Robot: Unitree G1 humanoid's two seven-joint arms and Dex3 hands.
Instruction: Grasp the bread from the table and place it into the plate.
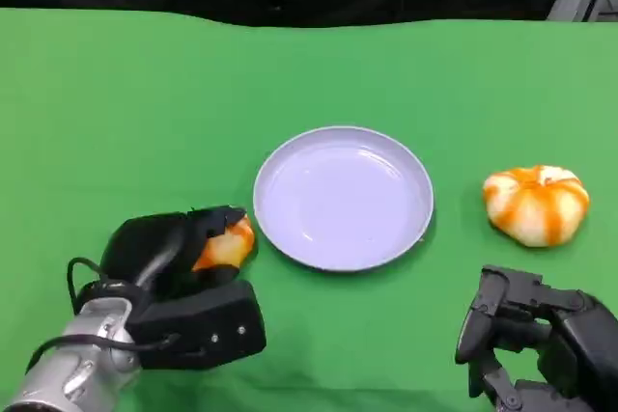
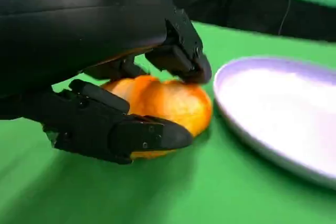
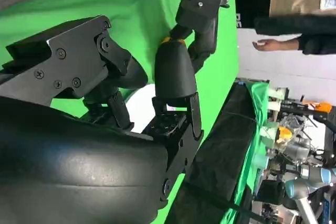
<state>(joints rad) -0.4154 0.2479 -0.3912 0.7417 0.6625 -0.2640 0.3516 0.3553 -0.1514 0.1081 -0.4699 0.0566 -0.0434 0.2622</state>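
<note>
**Left hand closing around a bread roll beside the plate**

The left hand (image 1: 183, 262) lies on the green table (image 1: 116, 113) at the near left, and its fingers (image 2: 142, 132) are closing around an orange-and-cream bread roll (image 2: 168, 103). In the left wrist view one finger runs under the near side of the roll and another (image 2: 181, 59) reaches over its top, so the roll is between them but not yet gripped. The roll appears to sit on the cloth or barely above it; which of the two cannot be told. From the head view it pokes out of the hand's far right side (image 1: 227, 243), just beside the near left rim of the plate (image 1: 280, 238), close to it but not over it.

The plate is pale lilac, round and shallow, at the middle of the table, with nothing in it. A second bread roll (image 1: 536, 202), striped orange and cream, lies on the cloth well to the plate's right.

The right hand (image 1: 536, 344) is held above the cloth at the near right, on the near side of that second roll and apart from it. Its fingers (image 3: 176, 72) are bent with gaps between them and hold nothing.

Most of the first roll is hidden under the left hand's black shell. The right hand is cut off by the head view's lower edge. In the right wrist view a person's hand (image 3: 268, 44) and dark sleeve show beyond the table's edge.
</note>
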